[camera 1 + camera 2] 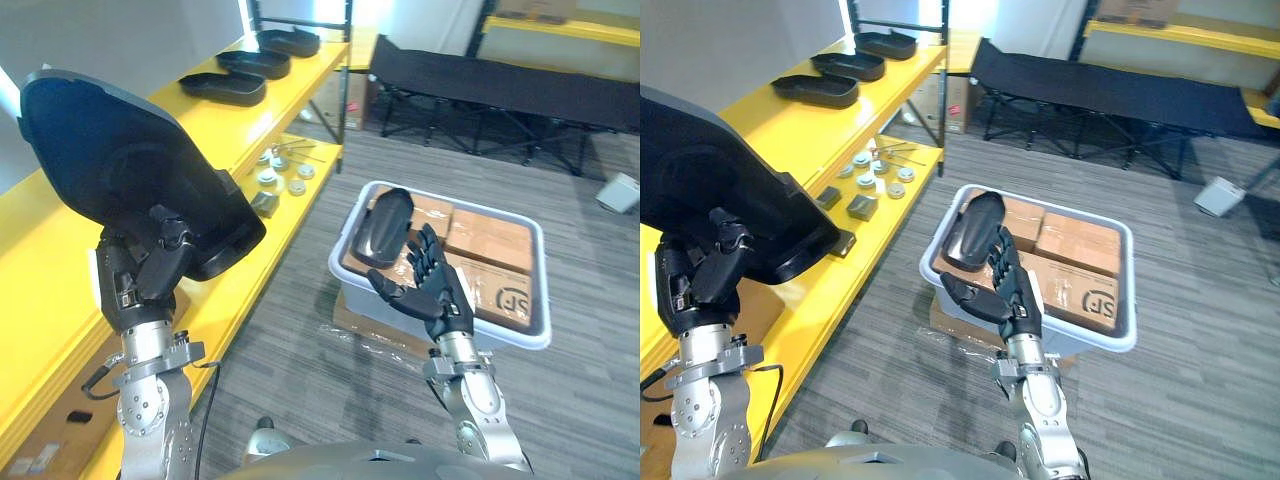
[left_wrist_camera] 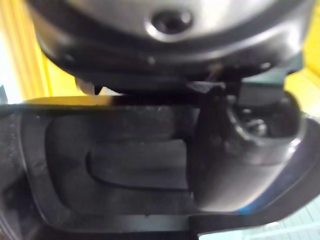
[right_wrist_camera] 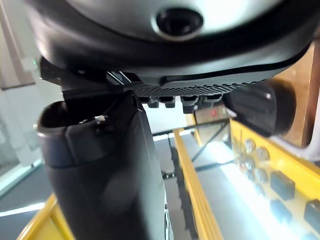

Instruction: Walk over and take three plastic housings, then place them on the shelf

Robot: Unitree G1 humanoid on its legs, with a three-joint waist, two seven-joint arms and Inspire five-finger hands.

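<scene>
Housing in grasp: large black housing [image 1: 110, 150], raised and tilted above the near end of the shelf, hollow side facing the robot.
Left hand: left hand [image 1: 150, 265] has its fingers and thumb curled round the lower edge of that black housing and grips it tight. The left wrist view shows the thumb pressed on the inner face.
Right hand: right hand [image 1: 435, 290] has its fingers straight and spread, palm facing left, and holds nothing. It hovers at the near side of the bin.
Bin: grey plastic bin [image 1: 543, 285] on the floor [image 1: 300, 300], right of the shelf.
Bin contents: brown cardboard boxes [image 1: 490, 240] lie flat. A second housing [image 1: 380, 228] leans in the bin's left end on top of a box.
Right hand vs second housing: fingertips just beside it; contact cannot be told.
Shelf: long yellow shelf [image 1: 40, 280] runs along the left side.
Placed housings: three shelf housings [image 1: 222, 88] sit in a row at the far end, well apart from the one held.
Small parts: round metal parts [image 1: 280, 175] are clustered mid-shelf near the front edge.
Background: black folding cot [image 1: 500, 85] beyond the bin.
</scene>
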